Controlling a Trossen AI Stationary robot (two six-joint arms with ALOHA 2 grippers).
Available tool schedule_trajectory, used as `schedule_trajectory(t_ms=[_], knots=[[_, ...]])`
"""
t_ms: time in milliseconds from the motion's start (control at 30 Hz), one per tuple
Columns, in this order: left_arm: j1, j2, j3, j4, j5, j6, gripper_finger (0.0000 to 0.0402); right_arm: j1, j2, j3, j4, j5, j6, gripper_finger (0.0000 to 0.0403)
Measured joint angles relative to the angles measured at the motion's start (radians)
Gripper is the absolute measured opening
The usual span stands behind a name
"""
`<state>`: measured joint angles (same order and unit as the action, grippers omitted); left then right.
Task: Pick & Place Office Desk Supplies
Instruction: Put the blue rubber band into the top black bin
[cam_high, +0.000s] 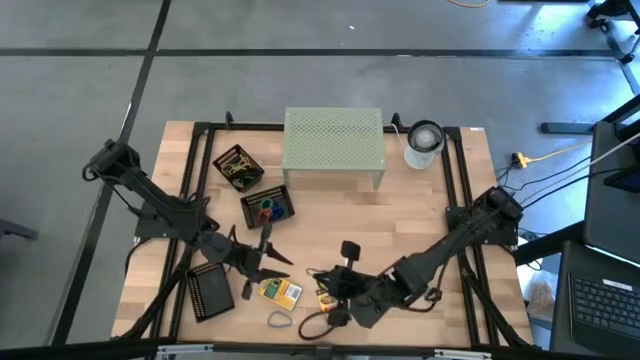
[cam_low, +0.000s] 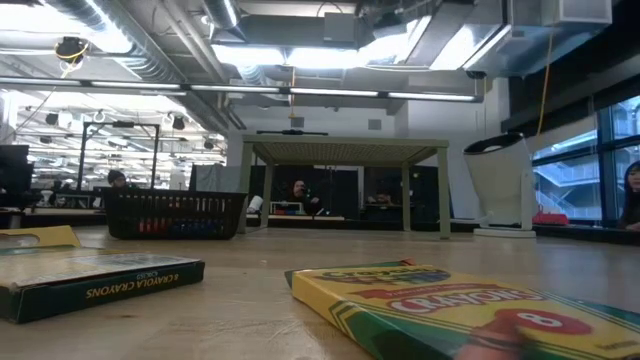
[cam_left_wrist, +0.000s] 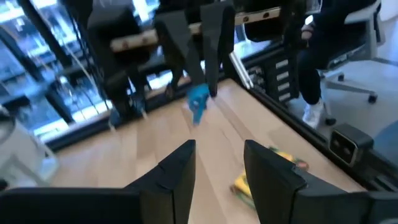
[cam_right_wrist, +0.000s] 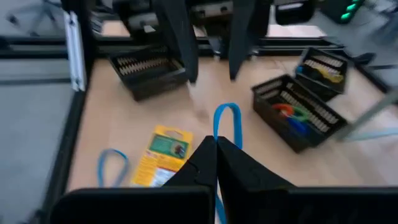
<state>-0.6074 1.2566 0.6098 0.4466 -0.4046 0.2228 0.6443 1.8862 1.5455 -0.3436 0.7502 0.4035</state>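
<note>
Looking straight down from the high view, both arms meet near the front edge of the wooden table (cam_high: 420, 230). The left gripper (cam_high: 268, 265) hovers above a crayon box (cam_high: 281, 292), its fingers parted and empty. The right gripper (cam_high: 335, 292) sits just beside the box, but what it carries is too small to tell here. Two mesh trays (cam_high: 267, 205) stand toward the table's middle, a third near the front left corner.

From the low view, no gripper shows; only two crayon boxes (cam_low: 450, 305) lie flat in front, with the green riser (cam_low: 345, 150) behind.

From the left wrist view, the left fingers (cam_left_wrist: 177, 171) stand apart with nothing between them, and the other arm dangles something blue (cam_left_wrist: 198, 102).

From the right wrist view alone, the grip is plain: shut jaws pinch a blue rubber band (cam_right_wrist: 227, 121) by a thin edge, above the table. Another blue loop (cam_right_wrist: 112, 167) lies near the front edge. That slim hold could slip, or the band could snag the left arm, since the two arms crowd together.
</note>
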Motion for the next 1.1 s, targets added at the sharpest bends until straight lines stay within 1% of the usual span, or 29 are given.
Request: schedule_trajectory(t_ms=[100,233,333,433,567,733,867,1100], knots=[[0.0,0.037,0.0,0.089,0.0,0.045,0.013,-0.026,0.0,0.011,0.03,-0.077,0.0,0.0004],[0.0,0.064,0.0,0.159,0.016,0.076,0.013,-0.049,0.0,0.012,0.084,-0.186,0.001,0.0005],[0.0,0.076,0.0,0.186,0.039,0.098,0.0133,-0.062,0.0,0.012,0.108,-0.256,0.001,0.0005],[-0.001,0.076,0.0,0.193,0.064,0.104,0.0146,-0.072,0.0,0.012,0.121,-0.301,0.001,0.0005],[0.0,0.076,0.0,0.196,0.111,0.105,0.0169,-0.08,0.0,0.012,0.129,-0.323,0.001,0.0005],[0.001,0.076,0.001,0.235,0.115,0.117,0.0191,-0.088,0.0,0.012,0.15,-0.325,0.0,0.0005],[0.008,0.076,0.001,0.237,0.117,0.123,0.0192,-0.093,0.0,0.013,0.177,-0.325,0.0,0.0005],[0.008,0.076,0.001,0.239,0.119,0.14,0.0172,-0.093,0.0,0.013,0.206,-0.325,-0.024,0.0005]])
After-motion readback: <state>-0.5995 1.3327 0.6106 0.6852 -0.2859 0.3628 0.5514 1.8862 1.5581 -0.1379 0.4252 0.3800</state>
